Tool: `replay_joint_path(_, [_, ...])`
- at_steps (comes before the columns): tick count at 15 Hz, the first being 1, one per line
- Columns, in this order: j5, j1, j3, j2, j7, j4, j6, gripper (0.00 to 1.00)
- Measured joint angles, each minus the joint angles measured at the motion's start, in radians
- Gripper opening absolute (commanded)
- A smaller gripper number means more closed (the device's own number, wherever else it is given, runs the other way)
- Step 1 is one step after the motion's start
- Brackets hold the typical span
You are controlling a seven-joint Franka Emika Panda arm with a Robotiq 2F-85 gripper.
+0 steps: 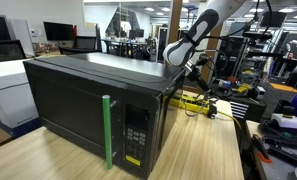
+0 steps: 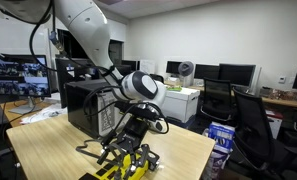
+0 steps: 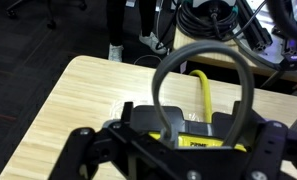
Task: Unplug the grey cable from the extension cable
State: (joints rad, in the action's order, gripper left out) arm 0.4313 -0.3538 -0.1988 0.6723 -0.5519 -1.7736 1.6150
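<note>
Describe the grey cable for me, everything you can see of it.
The thin dark-grey flexible cable looks smooth and rubber-sheathed. In the wrist view it stands as a tall arch above the bright-yellow power strip, whose yellow cord runs away under the arch across the light wooden table. The left leg drops in front of dark parts to a grey plug at the strip. In both exterior views it is too small to make out.

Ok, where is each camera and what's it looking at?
An exterior view: beside the table, facing the black microwave; arm behind it.
An exterior view: across the table, facing the hand over the yellow power strip; arm shows.
Wrist view: on the wrist, looking down at the grey cable and strip; hand shows.
Both exterior views share the microwave, arm and strip.
</note>
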Motion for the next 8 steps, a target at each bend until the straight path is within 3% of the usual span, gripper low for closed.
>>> replay_joint_path(8, [0.000, -0.009, 0.000, 0.029, 0.000, 0.000, 0.092, 1.00])
